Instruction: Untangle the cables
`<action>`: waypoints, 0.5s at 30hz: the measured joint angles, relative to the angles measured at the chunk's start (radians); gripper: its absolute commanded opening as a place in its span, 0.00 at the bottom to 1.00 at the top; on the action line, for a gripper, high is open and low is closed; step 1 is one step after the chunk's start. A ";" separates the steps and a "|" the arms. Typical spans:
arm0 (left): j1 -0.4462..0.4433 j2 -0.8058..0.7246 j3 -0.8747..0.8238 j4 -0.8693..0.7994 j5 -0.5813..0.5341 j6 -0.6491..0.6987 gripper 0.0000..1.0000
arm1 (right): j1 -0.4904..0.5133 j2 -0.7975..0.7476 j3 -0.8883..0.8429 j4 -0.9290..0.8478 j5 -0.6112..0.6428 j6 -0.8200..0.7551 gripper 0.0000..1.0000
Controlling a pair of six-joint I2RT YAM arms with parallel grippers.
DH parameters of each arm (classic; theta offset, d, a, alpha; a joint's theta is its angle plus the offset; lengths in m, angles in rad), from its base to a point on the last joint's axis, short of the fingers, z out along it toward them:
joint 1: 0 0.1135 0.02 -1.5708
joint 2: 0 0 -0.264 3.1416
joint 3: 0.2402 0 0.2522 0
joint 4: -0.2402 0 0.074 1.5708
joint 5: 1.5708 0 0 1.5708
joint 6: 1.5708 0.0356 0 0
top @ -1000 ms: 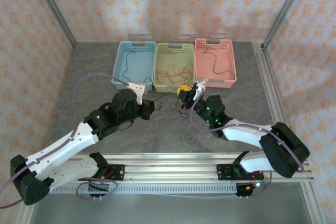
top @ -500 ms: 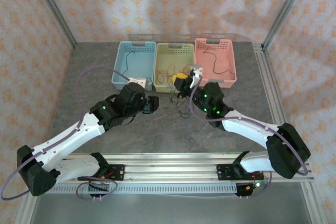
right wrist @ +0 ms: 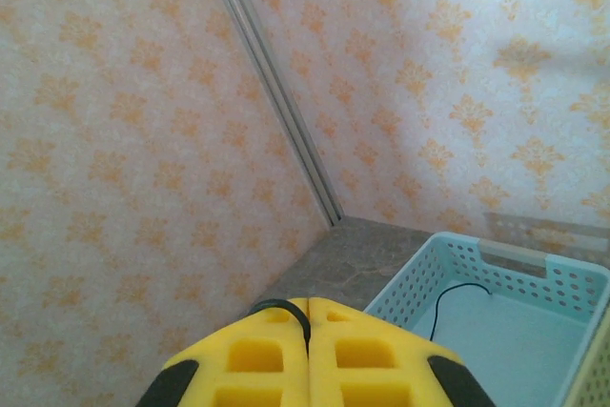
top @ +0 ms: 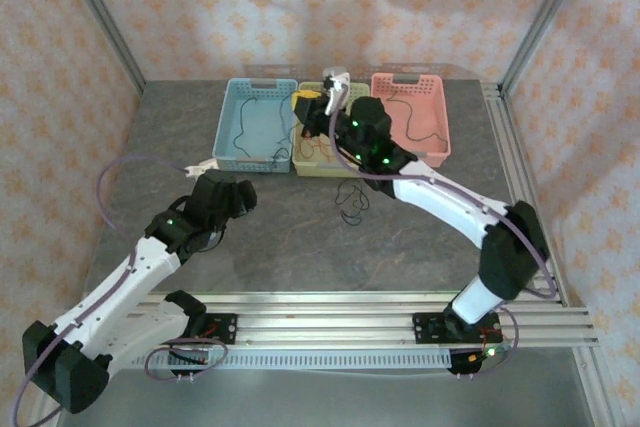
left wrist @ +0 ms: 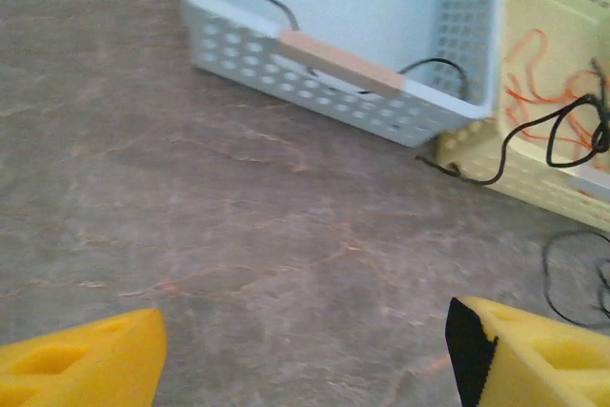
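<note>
Since the earlier frame, your right gripper (right wrist: 308,316) has risen above the yellow basket (top: 320,168), clamped shut on a black cable (right wrist: 282,309), apparently drawing it off the orange cable (left wrist: 519,94), while your left gripper (left wrist: 305,350) has retreated, spread and empty.

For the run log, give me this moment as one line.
left hand open, empty | right hand raised, shut on black cable | loose cable on table

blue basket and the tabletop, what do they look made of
Blue basket: looks like moulded plastic, smooth with a slight sheen, its walls pierced by even rows of round holes. Tabletop: grey-brown with pale veins, matte; it looks like stone, though a printed laminate would look the same from here.
</note>
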 measured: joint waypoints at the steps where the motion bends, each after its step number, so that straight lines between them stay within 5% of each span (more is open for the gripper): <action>1: 0.012 -0.003 -0.010 0.004 0.000 -0.009 0.78 | 0.000 0.035 0.037 -0.006 -0.004 0.007 0.00; 15: 0.075 -0.040 -0.049 0.044 0.000 -0.041 0.78 | 0.002 0.526 0.541 -0.016 0.014 0.082 0.00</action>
